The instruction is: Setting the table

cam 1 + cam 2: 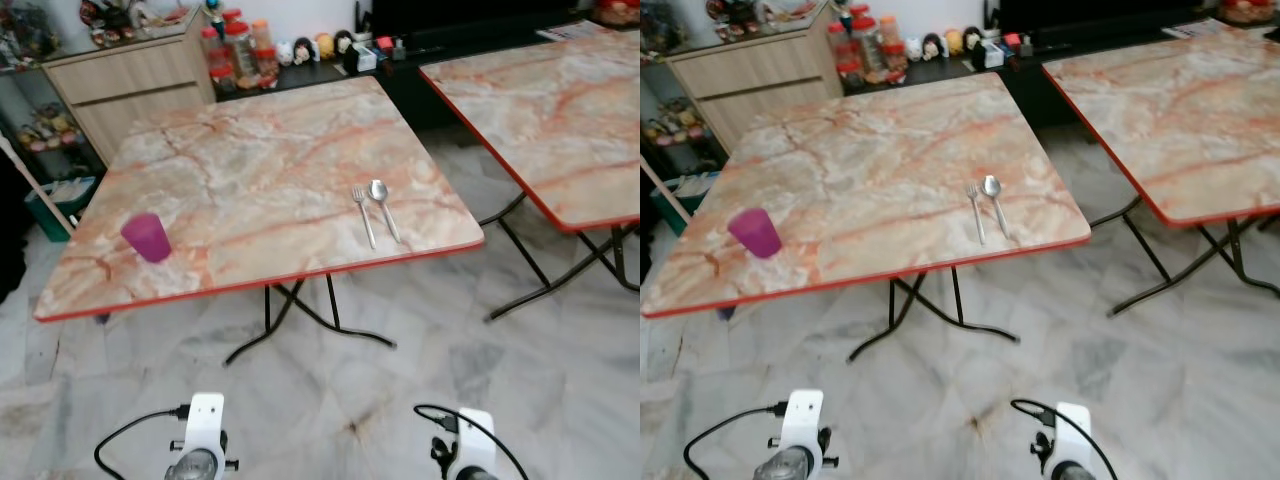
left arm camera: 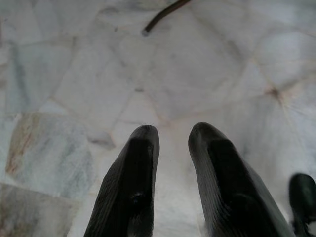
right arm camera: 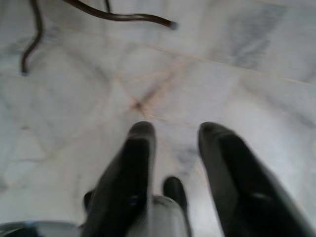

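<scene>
A marble-patterned folding table (image 1: pixel 260 170) with a red edge stands ahead of me. A purple cup (image 1: pixel 147 237) sits upright near its front left corner. A metal fork (image 1: pixel 364 214) and spoon (image 1: pixel 383 206) lie side by side near the front right corner, with the spoon to the right of the fork. Both arms hang low in front of the table: the left arm (image 1: pixel 203 440) and the right arm (image 1: pixel 470 445). My left gripper (image 2: pixel 173 131) and right gripper (image 3: pixel 177 129) point at the marble floor, each open with nothing between the fingers.
A second, similar table (image 1: pixel 550 110) stands to the right, with a floor gap between the two. Behind the first table are a wooden cabinet (image 1: pixel 130 85) and a low dark shelf holding jars (image 1: pixel 240 50) and figurines. The table's black legs (image 1: pixel 300 325) cross beneath it.
</scene>
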You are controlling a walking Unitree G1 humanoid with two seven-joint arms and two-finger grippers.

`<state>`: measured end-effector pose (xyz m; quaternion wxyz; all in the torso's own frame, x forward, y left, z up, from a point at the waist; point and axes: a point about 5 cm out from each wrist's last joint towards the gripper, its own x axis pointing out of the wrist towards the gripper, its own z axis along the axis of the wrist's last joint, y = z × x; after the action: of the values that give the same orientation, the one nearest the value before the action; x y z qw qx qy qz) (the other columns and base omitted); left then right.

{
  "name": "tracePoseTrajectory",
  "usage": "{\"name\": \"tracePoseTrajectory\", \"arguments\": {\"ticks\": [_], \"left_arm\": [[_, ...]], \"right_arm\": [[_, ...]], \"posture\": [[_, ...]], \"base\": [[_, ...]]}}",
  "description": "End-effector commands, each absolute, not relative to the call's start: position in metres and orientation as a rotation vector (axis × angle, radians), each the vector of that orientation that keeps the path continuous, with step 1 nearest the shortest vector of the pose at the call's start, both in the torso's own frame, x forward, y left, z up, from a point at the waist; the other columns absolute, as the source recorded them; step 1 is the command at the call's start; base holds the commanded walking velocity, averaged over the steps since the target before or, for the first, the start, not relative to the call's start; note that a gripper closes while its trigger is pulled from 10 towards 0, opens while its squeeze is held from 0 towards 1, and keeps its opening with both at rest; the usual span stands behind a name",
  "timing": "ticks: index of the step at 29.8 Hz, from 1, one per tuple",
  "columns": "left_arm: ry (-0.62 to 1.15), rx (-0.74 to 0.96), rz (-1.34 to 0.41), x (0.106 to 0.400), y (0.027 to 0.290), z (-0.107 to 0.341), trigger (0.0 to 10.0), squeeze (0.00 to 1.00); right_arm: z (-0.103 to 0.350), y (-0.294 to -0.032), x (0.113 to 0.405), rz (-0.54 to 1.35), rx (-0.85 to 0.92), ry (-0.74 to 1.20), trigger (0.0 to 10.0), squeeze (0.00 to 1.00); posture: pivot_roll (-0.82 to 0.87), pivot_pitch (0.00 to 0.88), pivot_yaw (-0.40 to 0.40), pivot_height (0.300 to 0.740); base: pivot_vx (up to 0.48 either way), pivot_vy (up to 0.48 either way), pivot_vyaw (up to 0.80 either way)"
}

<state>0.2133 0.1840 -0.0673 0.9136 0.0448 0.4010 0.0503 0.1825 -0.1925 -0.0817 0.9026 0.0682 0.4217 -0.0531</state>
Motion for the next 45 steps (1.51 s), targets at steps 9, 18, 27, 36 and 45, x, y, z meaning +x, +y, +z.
{"name": "tracePoseTrajectory", "arguments": {"ticks": [9,18,27,36,45], "left_arm": [[0.865,0.128,0.114,0.203,0.197,-0.071,10.0,0.0],[0.884,0.14,0.091,0.201,0.195,-0.074,10.0,0.0],[0.92,0.148,0.065,0.193,0.194,-0.078,10.0,0.0],[0.92,0.134,0.09,0.191,0.195,-0.079,10.0,0.0],[0.936,0.128,0.101,0.184,0.196,-0.082,10.0,0.0]], "right_arm": [[-0.084,-0.183,0.179,-0.081,0.146,0.881,10.0,0.0],[-0.083,-0.181,0.181,-0.049,0.12,0.875,10.0,0.0],[-0.081,-0.181,0.182,0.012,0.028,0.834,10.0,0.0],[-0.066,-0.177,0.199,0.128,-0.055,0.665,10.0,0.0],[-0.043,-0.175,0.216,0.236,-0.206,0.443,10.0,0.0]], "posture": [[-0.2,0.0,0.086,0.74],[-0.2,0.0,0.087,0.74],[-0.21,0.0,0.086,0.74],[-0.2,0.0,0.069,0.74],[-0.2,0.0,0.063,0.74]], "base": [[0.303,0.0,0.0],[0.281,0.0,0.0],[0.0,0.0,0.0],[0.0,0.0,0.0],[0.0,0.0,0.0]]}}
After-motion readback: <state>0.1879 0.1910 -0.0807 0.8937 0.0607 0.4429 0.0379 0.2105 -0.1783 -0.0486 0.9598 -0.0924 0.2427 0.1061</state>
